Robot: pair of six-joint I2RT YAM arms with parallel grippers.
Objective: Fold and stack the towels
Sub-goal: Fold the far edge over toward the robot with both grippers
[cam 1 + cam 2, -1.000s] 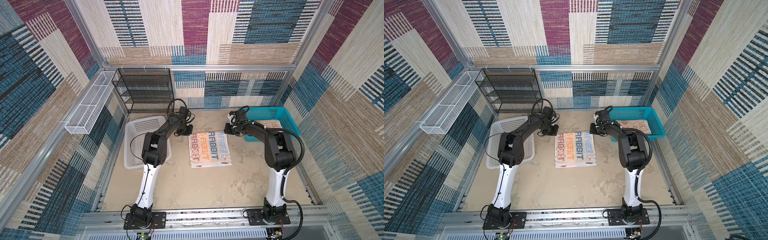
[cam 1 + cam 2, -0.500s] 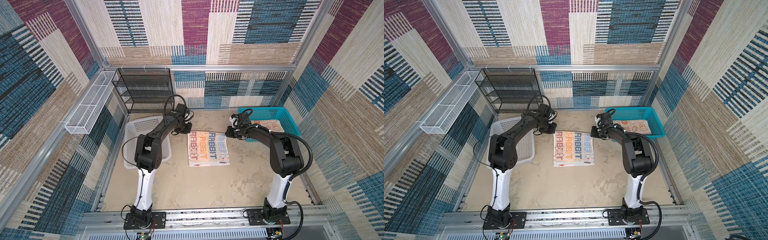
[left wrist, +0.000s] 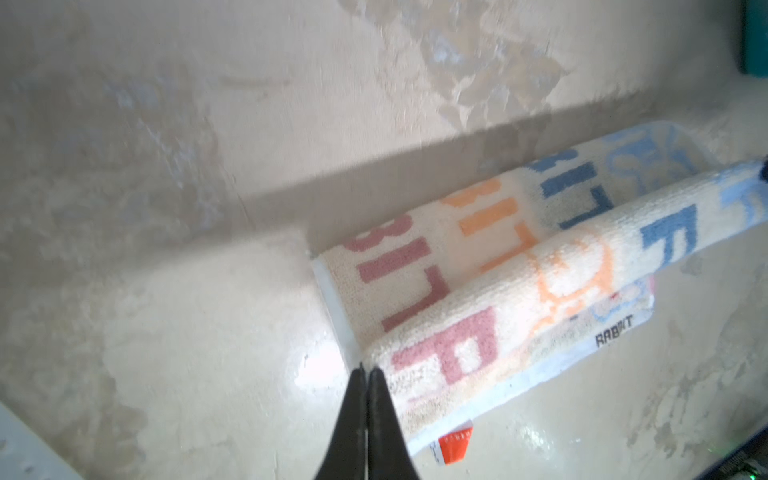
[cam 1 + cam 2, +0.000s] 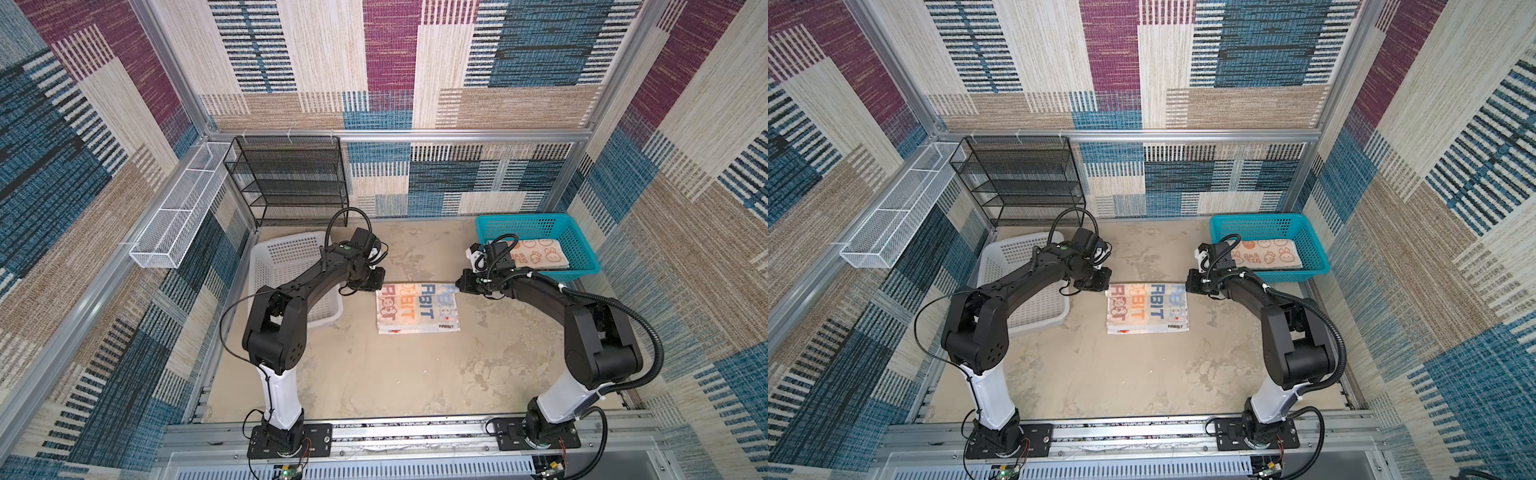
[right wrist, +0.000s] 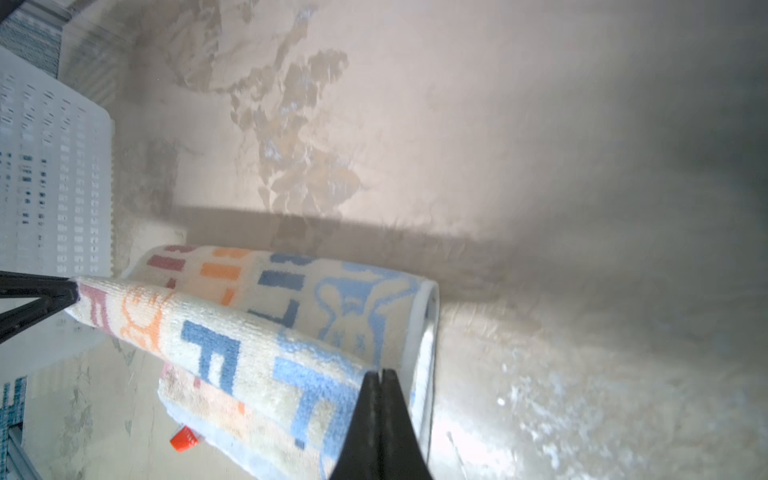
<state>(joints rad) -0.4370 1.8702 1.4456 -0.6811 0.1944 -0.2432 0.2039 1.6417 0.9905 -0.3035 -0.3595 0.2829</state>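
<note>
1. The lettered towel (image 4: pixel 417 309) is laid on the table (image 4: pixel 365 374), and its far edge is raised, apparently to be folded over.
2. The left gripper (image 3: pixel 368 371) and right gripper (image 5: pixel 382 372) are clenched on that edge's two corners, so it is kept taut.
3. The orange-rabbit towel (image 4: pixel 538 255) is kept folded in the blue basket (image 4: pixel 536 217), presumably as the base of the stack.

The cream towel with big RABBIT letters (image 4: pixel 417 309) lies in the middle of the table (image 4: pixel 374 374). Its far edge is lifted and curled over itself. The towel with orange rabbits (image 4: pixel 540 254) lies folded flat inside the blue-green basket (image 4: pixel 536 226).
</note>
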